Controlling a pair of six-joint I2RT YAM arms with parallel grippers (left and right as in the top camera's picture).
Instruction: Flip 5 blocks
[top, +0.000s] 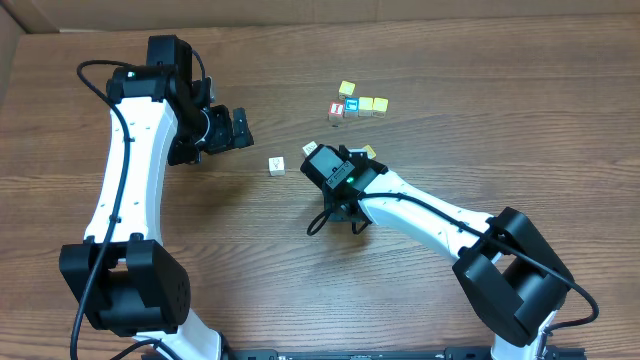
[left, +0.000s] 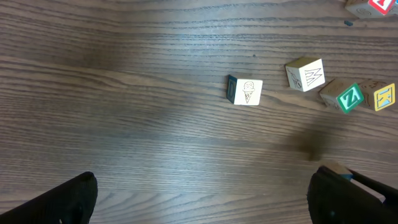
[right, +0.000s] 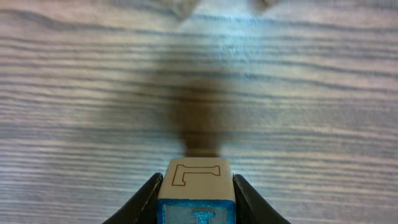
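Note:
My right gripper (right: 196, 190) is shut on a block (right: 196, 176) with a whitish top face bearing an outlined L and a blue front face. It hangs just above the wood over its shadow. In the overhead view the right gripper (top: 332, 167) hides this block. The left wrist view shows an ice-cream block (left: 249, 92) with a teal side, a whitish block (left: 306, 74), a green Z block (left: 346, 98) and a pale yellow block (left: 383, 96). From overhead, the ice-cream block (top: 276, 165) and whitish block (top: 310, 148) lie left of the right gripper. My left gripper (top: 236, 128) (left: 202, 190) is open and empty.
At the back right stands a cluster with a red-faced cube (top: 337, 110), a blue-faced cube (top: 351, 106), yellowish cubes (top: 373, 104) and one more yellow cube (top: 346, 89). The wooden table (top: 500, 130) runs wide to both sides. The right arm (top: 440, 215) crosses the front right.

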